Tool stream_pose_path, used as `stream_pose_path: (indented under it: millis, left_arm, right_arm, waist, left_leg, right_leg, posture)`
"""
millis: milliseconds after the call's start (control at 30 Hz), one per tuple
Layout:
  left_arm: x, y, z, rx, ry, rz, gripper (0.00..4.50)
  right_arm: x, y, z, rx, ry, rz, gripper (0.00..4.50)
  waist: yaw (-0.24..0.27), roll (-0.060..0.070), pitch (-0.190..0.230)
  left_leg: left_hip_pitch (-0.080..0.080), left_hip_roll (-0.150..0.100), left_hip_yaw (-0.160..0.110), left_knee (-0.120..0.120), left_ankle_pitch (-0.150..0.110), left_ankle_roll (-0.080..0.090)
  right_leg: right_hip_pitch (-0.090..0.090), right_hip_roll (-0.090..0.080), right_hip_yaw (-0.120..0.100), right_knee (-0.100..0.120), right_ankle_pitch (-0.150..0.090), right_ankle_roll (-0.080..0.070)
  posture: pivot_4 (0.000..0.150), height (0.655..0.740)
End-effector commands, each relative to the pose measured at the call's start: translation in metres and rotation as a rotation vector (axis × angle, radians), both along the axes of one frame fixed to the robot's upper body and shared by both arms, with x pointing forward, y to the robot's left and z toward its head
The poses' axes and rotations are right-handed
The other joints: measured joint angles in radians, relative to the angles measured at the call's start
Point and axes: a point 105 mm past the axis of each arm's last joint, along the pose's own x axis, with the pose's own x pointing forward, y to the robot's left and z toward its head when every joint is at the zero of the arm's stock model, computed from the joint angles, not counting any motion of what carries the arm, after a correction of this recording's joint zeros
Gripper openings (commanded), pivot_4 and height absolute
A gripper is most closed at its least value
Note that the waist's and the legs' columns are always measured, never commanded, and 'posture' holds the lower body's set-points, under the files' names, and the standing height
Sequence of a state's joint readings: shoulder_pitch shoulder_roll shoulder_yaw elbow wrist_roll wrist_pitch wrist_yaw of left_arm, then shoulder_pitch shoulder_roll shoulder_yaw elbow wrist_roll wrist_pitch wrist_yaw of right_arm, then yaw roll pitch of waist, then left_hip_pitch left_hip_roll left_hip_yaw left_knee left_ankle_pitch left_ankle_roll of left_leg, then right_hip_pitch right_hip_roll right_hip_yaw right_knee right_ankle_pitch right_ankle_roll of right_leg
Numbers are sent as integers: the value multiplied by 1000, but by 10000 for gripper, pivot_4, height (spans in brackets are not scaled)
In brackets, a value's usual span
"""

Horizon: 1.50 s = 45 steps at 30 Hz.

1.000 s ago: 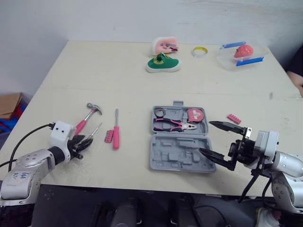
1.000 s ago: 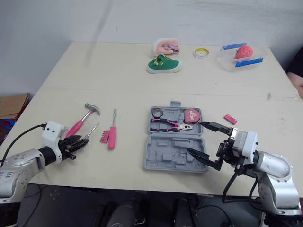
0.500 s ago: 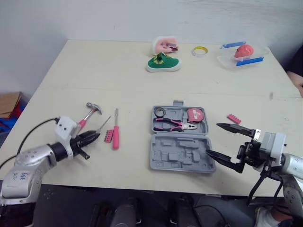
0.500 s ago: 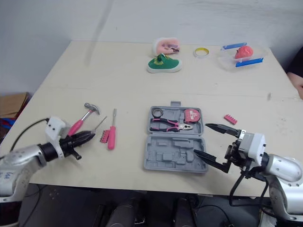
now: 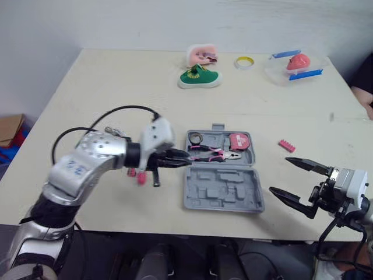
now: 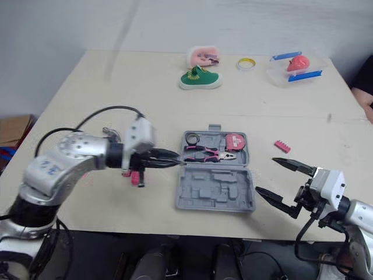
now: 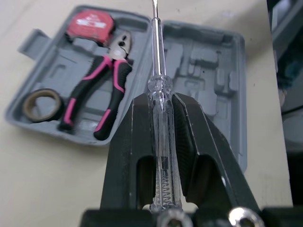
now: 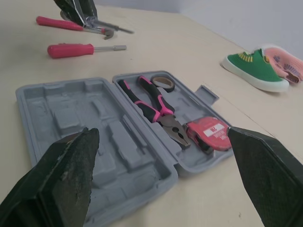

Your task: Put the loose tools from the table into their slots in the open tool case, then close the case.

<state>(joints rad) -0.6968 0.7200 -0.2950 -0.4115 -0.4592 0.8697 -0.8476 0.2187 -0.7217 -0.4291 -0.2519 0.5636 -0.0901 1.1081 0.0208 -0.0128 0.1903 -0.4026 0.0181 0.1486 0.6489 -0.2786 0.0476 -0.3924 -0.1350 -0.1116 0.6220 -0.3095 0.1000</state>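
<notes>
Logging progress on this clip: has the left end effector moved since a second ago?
Yes. The left end effector, shut on a screwdriver, has swung rightward, from well left of the case to its left rim.

The grey tool case (image 6: 215, 189) lies open near the front edge of the table (image 6: 87, 93). Its far half holds pink-handled pliers (image 6: 205, 154), a red tape measure (image 6: 235, 142) and a roll of black tape (image 6: 193, 139). The left gripper (image 6: 169, 158) points at the case's left edge with its fingers pressed together on a thin screwdriver (image 6: 180, 161), whose tip just reaches the case. A pink screwdriver (image 6: 135, 179) shows partly under that gripper. The right gripper (image 6: 264, 174) hangs just right of the case, fingers spread wide. A pink bit strip (image 6: 282, 146) lies beyond it. Far back sit a green shoe (image 6: 200, 79), a pink shoe (image 6: 204, 56), a yellow tape ring (image 6: 246, 63) and a clear box (image 6: 294, 69).
</notes>
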Motion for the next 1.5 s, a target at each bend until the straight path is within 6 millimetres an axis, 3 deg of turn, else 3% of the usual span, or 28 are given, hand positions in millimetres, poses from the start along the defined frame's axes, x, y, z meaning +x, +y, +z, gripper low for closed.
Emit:
stream_pose_path:
  millis: [33,133,267,467,1067,1500]
  left_arm:
    - [1,-13,-4,90,0,-33,713]
    - [10,-18,-16,205,-34,-5,713]
    - [6,-55,-29,231,-17,-66,713]
    - [13,-70,-32,255,-69,-85,713]
    - [30,-66,-40,339,-167,-76,713]
    - [23,-71,-55,359,-178,-122,713]
  right_arm:
    - [-5,-1,9,-10,-52,-4,45000]
    - [-6,0,8,-11,-46,-3,45000]
    - [-6,1,9,-15,-47,-11,45000]
    - [-9,3,6,-13,-45,-14,45000]
    - [-10,11,10,-7,-57,-31,45000]
    - [-14,8,4,-10,-49,-42,45000]
  waist:
    - [3,0,0]
    - [4,0,0]
    - [6,0,0]
    - [3,-1,0]
    - [5,-1,0]
    - [5,-1,0]
  left_leg:
    - [0,1,0,0,0,0]
    - [0,1,-1,1,0,0]
    - [-1,0,-1,2,0,0]
    - [-2,2,-2,5,1,1]
    - [-2,3,-2,8,1,1]
    - [-3,3,-2,9,0,2]
  right_leg:
    - [0,1,1,0,0,0]
    - [0,2,2,1,0,0]
    - [0,1,2,0,0,0]
    - [0,-1,2,0,0,0]
    - [0,-3,2,2,0,-1]
    - [1,-3,1,3,0,-1]
  posture:
    - [1500,7400]
    - [1500,7400]
    - [1500,7400]
    - [1500,7400]
    - [1500,7400]
    - [1500,7400]
